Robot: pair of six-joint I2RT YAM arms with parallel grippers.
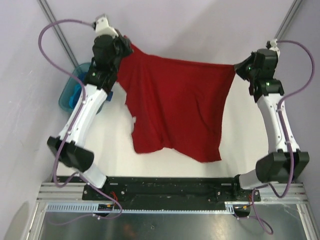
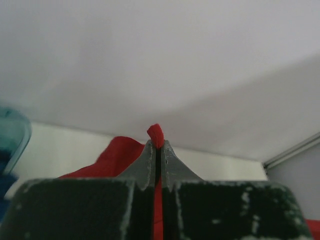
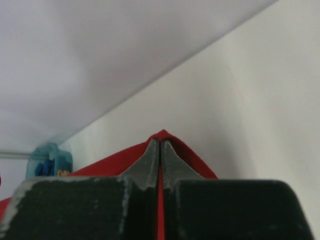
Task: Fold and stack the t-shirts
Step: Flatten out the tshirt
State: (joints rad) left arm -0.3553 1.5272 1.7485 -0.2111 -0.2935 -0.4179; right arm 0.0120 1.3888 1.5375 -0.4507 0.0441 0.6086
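Hanging between the two arms, a large bright red t-shirt (image 1: 175, 105) of soft plain cloth spreads like a slack sheet over the middle of the white table (image 1: 245, 135). In the top view its upper edge runs taut from about 11 o'clock to 2 o'clock. The cloth falls in long creases toward 6 o'clock and ends in an uneven hem, with one lobe at 7 o'clock and another at 5 o'clock.

The left tool (image 1: 129, 48) is pressed together on the corner at 11 o'clock. The left wrist view shows its grey fingers (image 2: 147, 160) nipping a small red fold that pokes out above the tips. The right tool (image 1: 236, 67) pinches the corner at 2 o'clock, with red cloth on both sides of its closed jaws.

A translucent teal plastic tub (image 1: 70, 92) with something blue inside sits at 9 o'clock by the table's left edge, partly behind the left arm. The table is smooth and matt, with pale lilac-grey walls behind it. A metal rail frame (image 1: 165, 205) carries the arm bases at 6 o'clock.

Bare table shows at 3 o'clock between the shirt's side and the right arm, and in a narrower strip at 8 o'clock beside the left arm.
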